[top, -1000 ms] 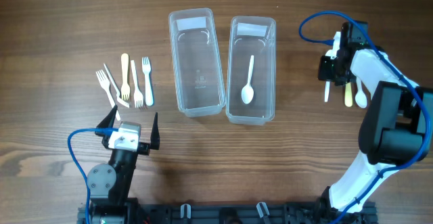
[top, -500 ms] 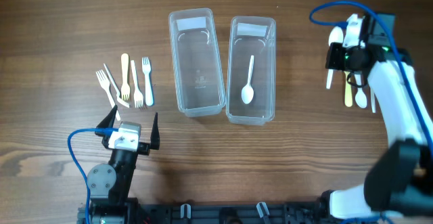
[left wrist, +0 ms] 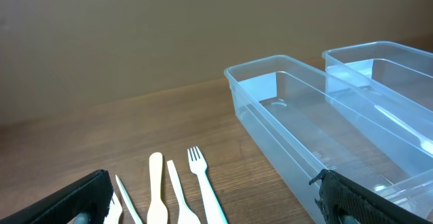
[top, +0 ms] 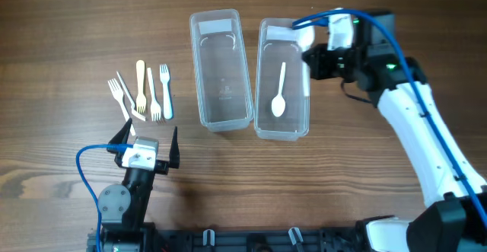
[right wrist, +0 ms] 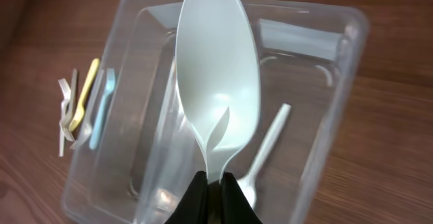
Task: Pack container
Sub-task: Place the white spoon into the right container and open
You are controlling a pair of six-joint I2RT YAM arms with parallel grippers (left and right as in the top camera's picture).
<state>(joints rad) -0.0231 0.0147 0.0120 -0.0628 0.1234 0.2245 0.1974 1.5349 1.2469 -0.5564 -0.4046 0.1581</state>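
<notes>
Two clear plastic containers stand side by side: the left one [top: 195, 69] is empty, the right one [top: 260, 92] holds one white spoon [top: 279, 94]. My right gripper [top: 313, 60] is shut on another white spoon [right wrist: 218, 82] and holds it, bowl up, above the right container's [right wrist: 338, 116] right rim. The spoon inside shows below it [right wrist: 267, 149]. My left gripper [top: 144, 141] is open and empty near the table's front, just in front of several plastic forks [top: 143, 92] that lie left of the containers. The forks [left wrist: 196, 190] and the empty container [left wrist: 284, 116] show in the left wrist view.
The forks show beyond the containers in the right wrist view [right wrist: 84, 105]. The right arm [top: 415, 130] stretches across the table's right side. A blue cable [top: 91, 176] loops beside the left arm's base.
My right gripper has carried the white spoon from the far right of the table leftward to the right container. The left arm has not moved.
</notes>
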